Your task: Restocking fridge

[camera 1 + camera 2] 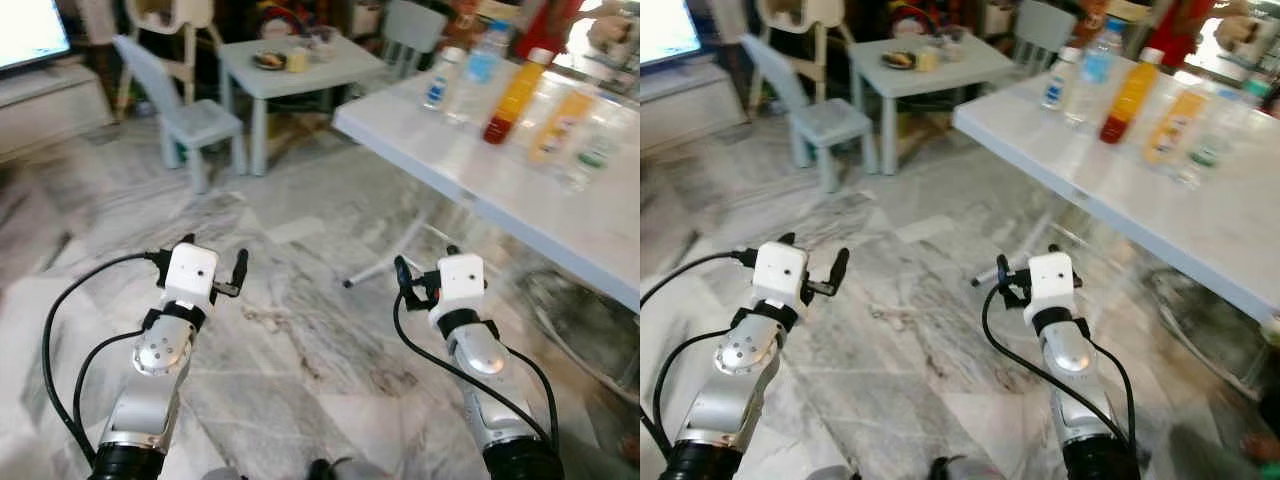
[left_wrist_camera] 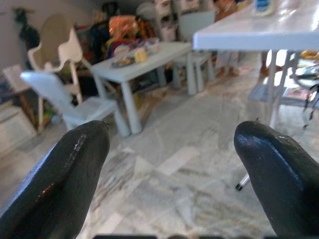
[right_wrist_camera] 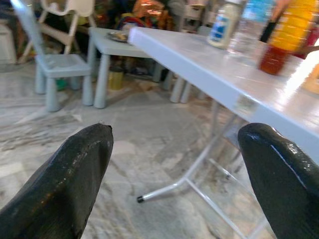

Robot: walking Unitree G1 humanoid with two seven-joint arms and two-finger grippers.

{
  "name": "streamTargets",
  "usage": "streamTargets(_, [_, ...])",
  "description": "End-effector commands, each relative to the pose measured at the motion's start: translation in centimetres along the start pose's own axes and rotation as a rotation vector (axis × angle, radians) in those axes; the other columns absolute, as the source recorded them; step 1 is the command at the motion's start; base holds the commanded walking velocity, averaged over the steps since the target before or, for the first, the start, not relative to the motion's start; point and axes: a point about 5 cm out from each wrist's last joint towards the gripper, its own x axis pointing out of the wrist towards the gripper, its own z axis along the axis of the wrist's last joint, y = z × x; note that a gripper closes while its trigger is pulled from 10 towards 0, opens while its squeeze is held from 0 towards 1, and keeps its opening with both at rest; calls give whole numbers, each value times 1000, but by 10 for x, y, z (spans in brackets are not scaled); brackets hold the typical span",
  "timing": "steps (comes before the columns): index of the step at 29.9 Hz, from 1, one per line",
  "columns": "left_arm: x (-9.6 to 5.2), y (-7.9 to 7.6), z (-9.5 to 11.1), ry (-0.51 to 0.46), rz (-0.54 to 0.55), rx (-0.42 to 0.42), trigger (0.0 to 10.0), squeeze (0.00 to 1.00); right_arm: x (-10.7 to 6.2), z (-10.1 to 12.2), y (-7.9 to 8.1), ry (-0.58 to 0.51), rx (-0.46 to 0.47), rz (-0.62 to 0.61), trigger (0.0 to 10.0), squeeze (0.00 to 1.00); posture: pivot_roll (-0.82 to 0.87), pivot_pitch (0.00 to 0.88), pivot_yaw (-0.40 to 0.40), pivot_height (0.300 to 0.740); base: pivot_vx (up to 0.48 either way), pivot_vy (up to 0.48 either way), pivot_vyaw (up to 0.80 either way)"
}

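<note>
Several drink bottles stand on a white folding table (image 1: 520,215) to my right: a small white bottle with a blue label (image 1: 441,78), a clear water bottle (image 1: 480,72), a red-orange bottle (image 1: 517,97), an orange juice bottle (image 1: 563,125) and a clear bottle with a green label (image 1: 592,158). My left gripper (image 1: 213,255) is raised over the marble floor, open and holding nothing. My right gripper (image 1: 425,262) is also open and holds nothing, about level with and short of the table's near edge. The right wrist view faces the table edge and the red-orange bottle (image 3: 286,35).
The table's metal leg (image 1: 395,258) slants down to the floor just beyond my right gripper. A small pale-blue children's table (image 1: 340,72) with a plate and a pale-blue chair (image 1: 195,120) stand ahead. A screen (image 1: 28,30) is at far left.
</note>
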Motion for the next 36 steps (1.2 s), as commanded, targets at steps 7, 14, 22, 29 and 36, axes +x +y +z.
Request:
streamTargets(7, [1,-3,1,-5,5,-15,10000,0,-1,16,-8,-57,5,-35,10000,0,55,38,-52,740,275,43,-800])
streamTargets(14, [5,-3,5,-21,2,-13,10000,0,-7,16,-7,-53,14,-40,10000,0,52,38,-50,740,293,332,-800])
streamTargets(22, [6,-3,8,-27,9,-45,10000,0,-12,18,-9,-46,27,-54,10000,0,49,40,-53,740,287,326,-800])
streamTargets(29, [7,-4,9,-29,13,-55,10000,0,-14,22,-9,-63,37,-52,10000,0,47,39,-50,740,156,274,-229])
streamTargets(36, [8,-4,11,-36,16,-66,10000,0,-13,27,-8,-79,35,-45,10000,0,45,39,-49,740,344,330,0])
